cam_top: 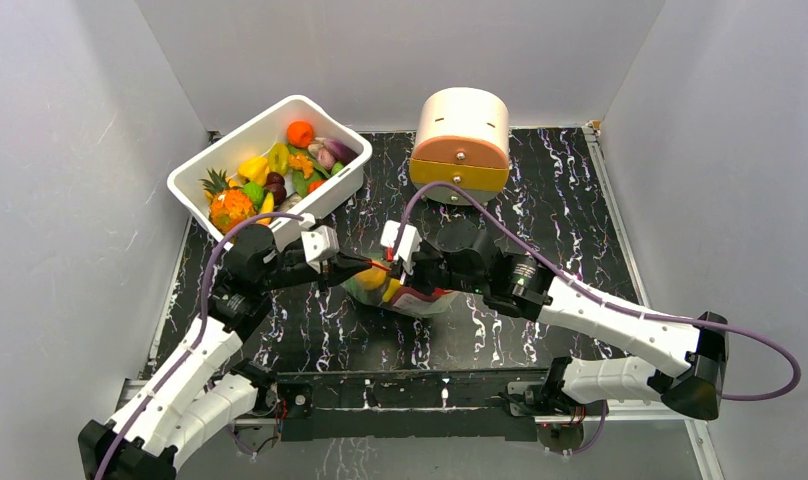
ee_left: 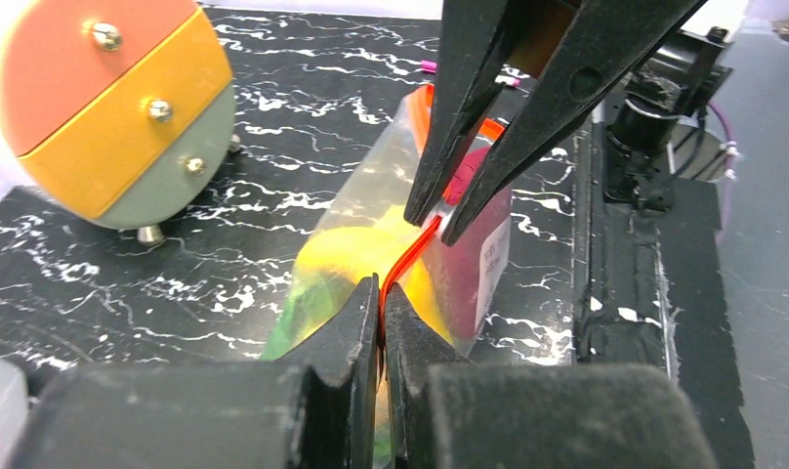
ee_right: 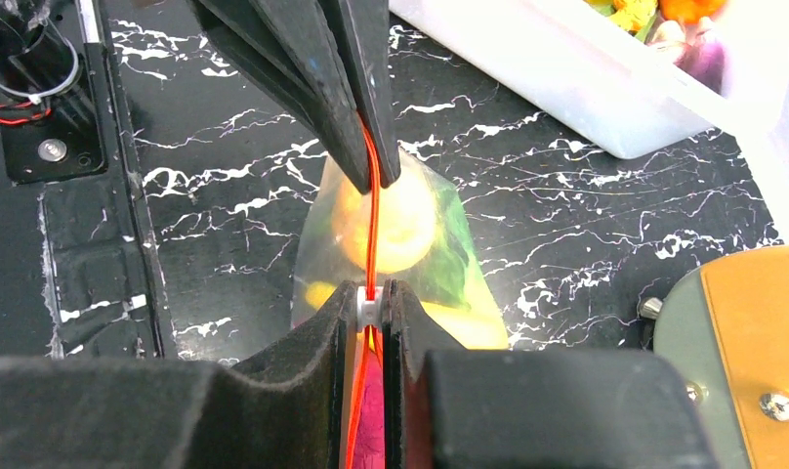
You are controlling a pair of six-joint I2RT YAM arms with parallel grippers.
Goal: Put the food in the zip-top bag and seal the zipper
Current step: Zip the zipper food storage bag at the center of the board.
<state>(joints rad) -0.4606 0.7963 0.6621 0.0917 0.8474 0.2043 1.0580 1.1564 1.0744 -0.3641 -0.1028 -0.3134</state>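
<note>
Clamping the zipper (ee_right: pixel 371 205), the left gripper (ee_left: pixel 382 311) at nine o'clock and the right gripper (ee_right: pixel 370 301) at three are sealing the zip-top bag (ee_left: pixel 361 217), likely needing to slide apart next.

The top camera looks down from behind on the whole table (cam_top: pixel 570 210). Both wrist cameras sit low, very near the bag (ee_left: pixel 356 239), facing each other across it.

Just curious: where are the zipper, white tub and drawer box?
zipper (ee_right: pixel 370 210): right wrist view, middle of strip.
white tub (cam_top: pixel 335 188): top view, near wall.
drawer box (cam_top: pixel 462 115): top view, cream top.
</note>
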